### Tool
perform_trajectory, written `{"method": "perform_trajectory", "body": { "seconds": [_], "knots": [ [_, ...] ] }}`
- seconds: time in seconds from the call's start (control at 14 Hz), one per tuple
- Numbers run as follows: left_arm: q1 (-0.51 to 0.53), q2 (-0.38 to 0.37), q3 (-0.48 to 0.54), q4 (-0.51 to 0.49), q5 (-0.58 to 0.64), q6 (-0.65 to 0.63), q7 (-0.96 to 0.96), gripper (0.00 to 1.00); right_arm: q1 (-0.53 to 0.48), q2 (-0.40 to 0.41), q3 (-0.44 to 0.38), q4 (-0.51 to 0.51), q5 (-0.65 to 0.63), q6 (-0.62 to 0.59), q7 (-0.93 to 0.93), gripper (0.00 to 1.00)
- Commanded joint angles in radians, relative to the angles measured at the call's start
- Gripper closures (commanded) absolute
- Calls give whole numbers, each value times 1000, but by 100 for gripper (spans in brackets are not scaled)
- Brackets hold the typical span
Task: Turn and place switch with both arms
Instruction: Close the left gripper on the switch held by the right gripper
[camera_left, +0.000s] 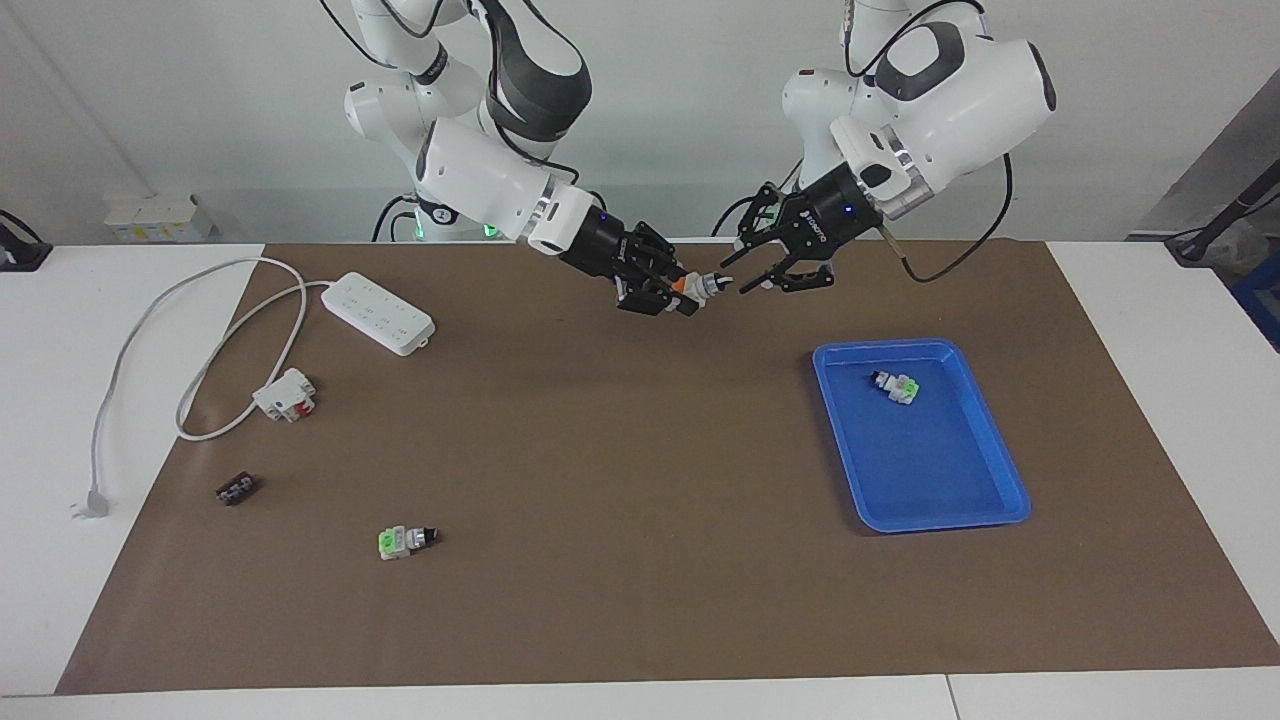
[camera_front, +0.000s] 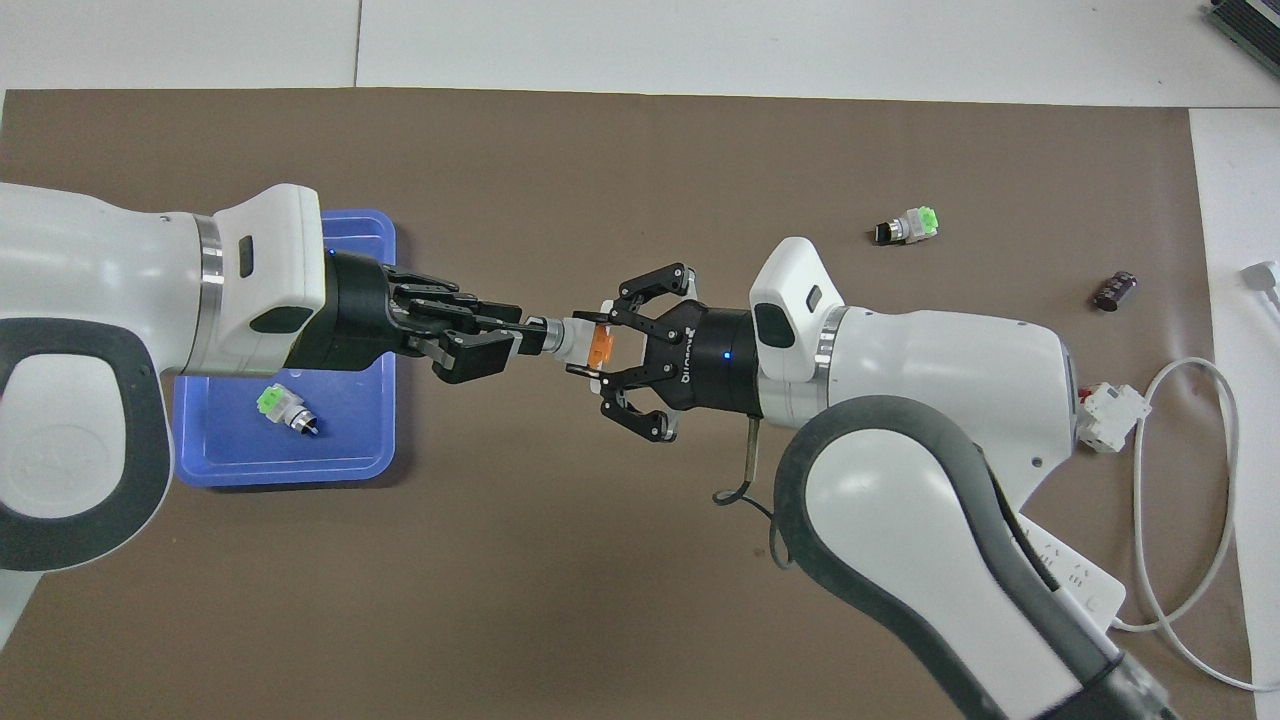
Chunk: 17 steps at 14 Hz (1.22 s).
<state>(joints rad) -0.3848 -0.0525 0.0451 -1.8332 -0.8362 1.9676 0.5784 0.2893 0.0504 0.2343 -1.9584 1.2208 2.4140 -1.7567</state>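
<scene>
**A:** Location of the switch (camera_left: 702, 287)?

**B:** In the air over the counter (camera_left: 600, 450), between the two grippers. Orange end clamped in the jaws of the right gripper (camera_left: 678, 292). Silver collar and black knob tip pointing out toward the left gripper (camera_left: 745, 273).

**A:** State of the left gripper?

**B:** Jaws apart, level with the knob tip and right at it. Contact not readable from either view.

**A:** Procedure for the handover?

**B:** Advance the left gripper along the switch's axis, far enough to bracket the collar. Avoid gripping the knob tip alone: short, and probably prone to slipping. Close firmly before any release on the right. Then open the right jaws and back straight off the orange end. No twisting with both sides clamped.

**A:** And placement?

**B:** Turn at the left wrist, then carry to the tray (camera_left: 930, 470) toward the left arm's end. Set down clear of the second switch (camera_left: 897, 386) lying in it.
</scene>
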Motion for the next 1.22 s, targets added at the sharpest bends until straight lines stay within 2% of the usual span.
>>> {"method": "perform_trajectory", "body": {
  "seconds": [0.0,0.43,0.93,1.15],
  "knots": [
    [-13,-7,12,-20,-17,5,35,62,-16,-29,4,-25,-20,-22,-1,100],
    [-19,0,12,-31,-7,-3,70,64,-16,-35,4,-28,-21,-21,-3,100],
    [-17,0,10,-28,-7,1,77,80,-16,-37,4,-31,-24,-21,-3,100],
    [-19,0,12,-28,-7,2,77,91,-16,-38,4,-30,-24,-21,-3,100]
  ]
}}
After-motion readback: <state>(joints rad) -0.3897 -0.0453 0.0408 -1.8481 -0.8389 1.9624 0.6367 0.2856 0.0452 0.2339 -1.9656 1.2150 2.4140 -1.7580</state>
